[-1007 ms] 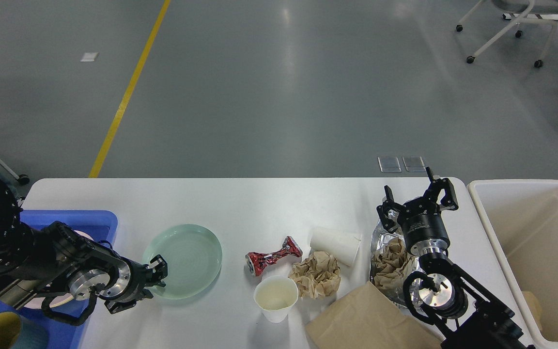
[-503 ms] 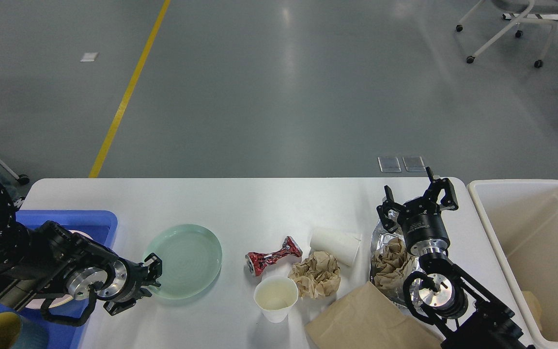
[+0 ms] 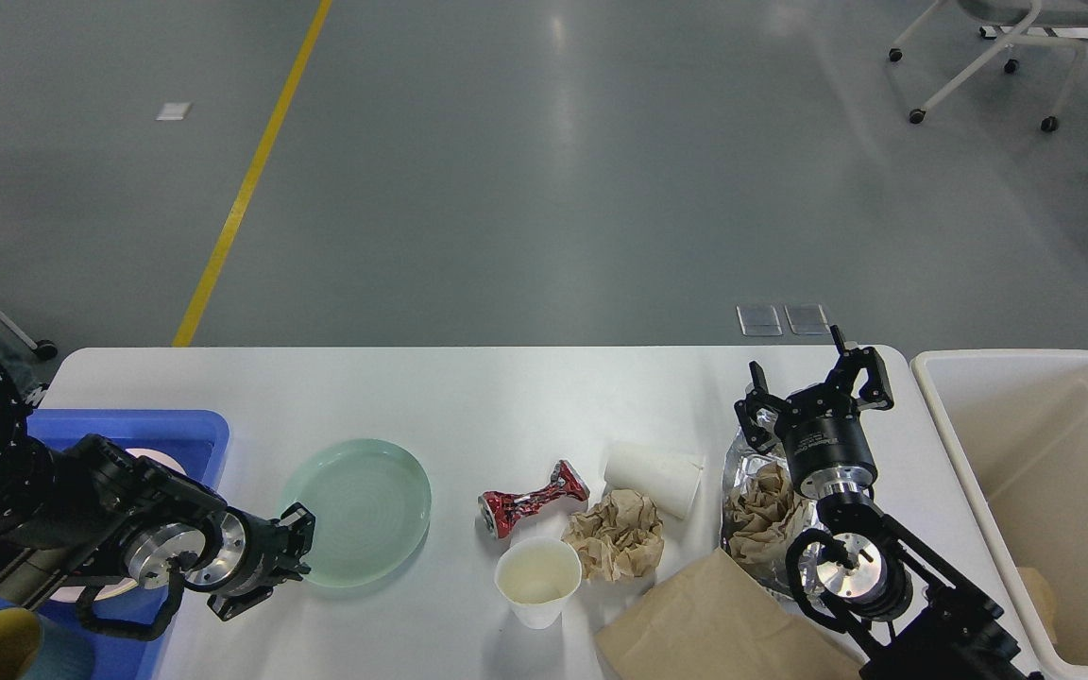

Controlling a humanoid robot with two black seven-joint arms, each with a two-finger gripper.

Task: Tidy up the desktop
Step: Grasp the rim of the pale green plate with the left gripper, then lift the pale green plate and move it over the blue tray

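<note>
hovering over desktop [image 3: 468, 397]: right gripper [image 3: 813, 389] spread, empty; left gripper [image 3: 291, 552] at plate [image 3: 360, 505] rim, grip unclear.

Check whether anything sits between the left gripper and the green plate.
Nothing visible does. The left gripper is right at the near-left rim of the green plate, with only bare desktop around it. The crushed red can lies to the right of the plate.

Grey glossy floor [image 3: 544, 189] with pale overhead-light reflections, a yellow line [image 3: 251, 175] running diagonally at left, a small white patch [image 3: 174, 110] beside it, two clear floor plates [image 3: 783, 319] near the table edge, and a white wheeled chair base [image 3: 997, 57] top right.
</note>
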